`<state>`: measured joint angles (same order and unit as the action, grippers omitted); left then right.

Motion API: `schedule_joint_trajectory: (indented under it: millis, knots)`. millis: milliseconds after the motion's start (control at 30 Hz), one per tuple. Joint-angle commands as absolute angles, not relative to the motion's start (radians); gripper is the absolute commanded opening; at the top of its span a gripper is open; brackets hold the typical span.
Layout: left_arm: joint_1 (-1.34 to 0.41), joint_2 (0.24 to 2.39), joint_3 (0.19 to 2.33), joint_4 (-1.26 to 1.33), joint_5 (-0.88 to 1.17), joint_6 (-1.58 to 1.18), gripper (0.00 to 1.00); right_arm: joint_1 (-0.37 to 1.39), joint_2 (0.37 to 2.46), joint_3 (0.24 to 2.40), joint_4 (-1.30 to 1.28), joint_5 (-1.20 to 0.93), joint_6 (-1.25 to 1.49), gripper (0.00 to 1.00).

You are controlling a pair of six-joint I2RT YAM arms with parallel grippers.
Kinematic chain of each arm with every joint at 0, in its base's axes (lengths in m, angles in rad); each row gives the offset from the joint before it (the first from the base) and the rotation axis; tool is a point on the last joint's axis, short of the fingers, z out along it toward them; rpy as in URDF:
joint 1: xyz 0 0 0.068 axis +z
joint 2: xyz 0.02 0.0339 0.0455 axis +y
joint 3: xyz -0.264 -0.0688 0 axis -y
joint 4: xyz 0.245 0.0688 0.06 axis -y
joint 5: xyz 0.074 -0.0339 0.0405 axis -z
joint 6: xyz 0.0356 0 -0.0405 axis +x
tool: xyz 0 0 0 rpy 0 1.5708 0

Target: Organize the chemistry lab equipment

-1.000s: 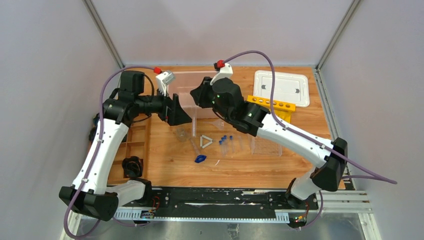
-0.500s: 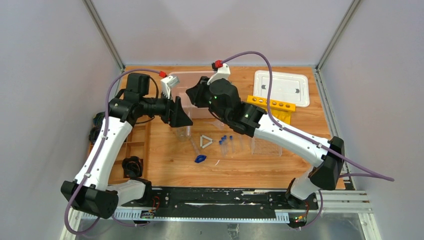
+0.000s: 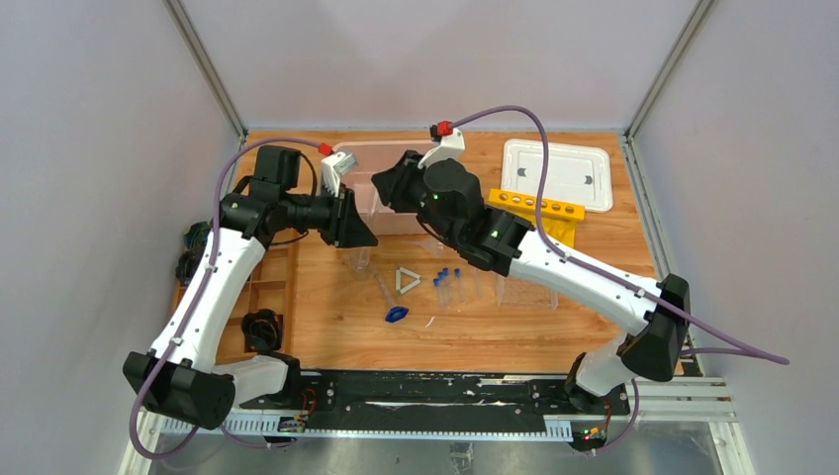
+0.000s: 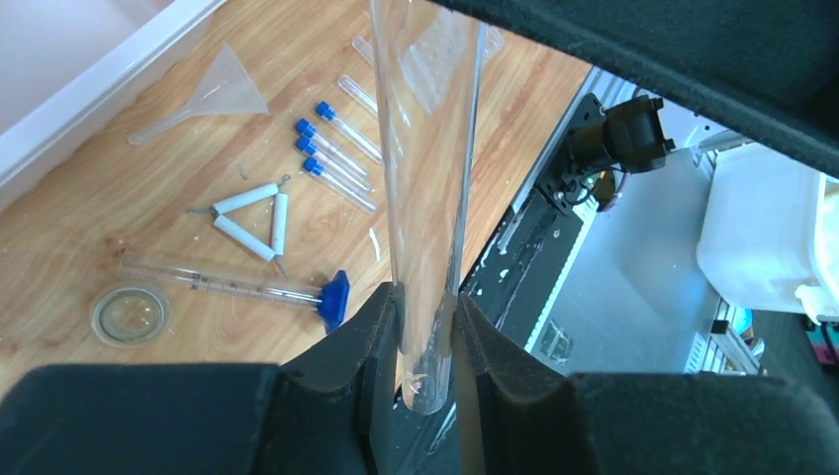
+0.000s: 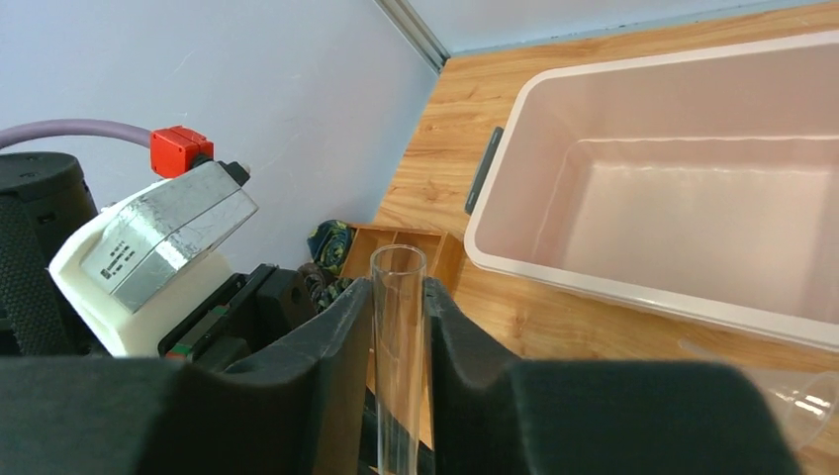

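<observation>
One smooth-walled pink plastic bin (image 5: pixel 633 289) sits at the far side. Just near of its left end, the left gripper (image 4: pixel 427 327) and right gripper (image 5: pixel 398 294) are both clamped on one long clear test tube (image 4: pixel 425 178), raised off the table (image 3: pixel 326 332): rounded end near, open rim far. Slick glass: release one grip only while the other holds firm.

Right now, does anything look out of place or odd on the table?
The left claw and right claw both grip what looks like one clear tube, at its rounded end and near its open mouth. Pulling apart could stress it. Nothing looks spilled or broken.
</observation>
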<state>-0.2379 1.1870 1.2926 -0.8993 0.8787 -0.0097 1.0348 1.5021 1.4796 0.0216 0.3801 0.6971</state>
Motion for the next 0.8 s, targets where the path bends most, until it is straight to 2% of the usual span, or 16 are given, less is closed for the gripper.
schedule_joint_trajectory:
  millis: [0,33,133,267,467,667,767]
  knots:
    - [-0.246,1.182,1.286,-0.891,0.898,0.025,0.11,1.039,1.469,1.484,-0.054,0.418,0.721,0.41]
    - [-0.245,1.179,1.286,-0.89,0.897,0.035,0.09,1.029,1.48,1.504,-0.104,0.389,0.73,0.51]
    - [-0.245,1.167,1.285,-0.89,0.889,0.064,0.06,0.982,1.521,1.579,-0.242,0.239,0.724,0.66]
    - [-0.245,1.14,1.269,-0.89,0.884,0.113,0.04,0.959,1.551,1.644,-0.358,0.107,0.684,0.71]
    - [-0.245,1.125,1.248,-0.89,0.873,0.155,0.03,0.942,1.576,1.684,-0.377,-0.041,0.668,0.68]
    - [-0.245,1.11,1.232,-0.89,0.857,0.174,0.03,0.921,1.617,1.732,-0.399,-0.11,0.669,0.48]
    - [-0.245,1.097,1.222,-0.89,0.851,0.185,0.03,0.915,1.63,1.749,-0.411,-0.126,0.659,0.43]
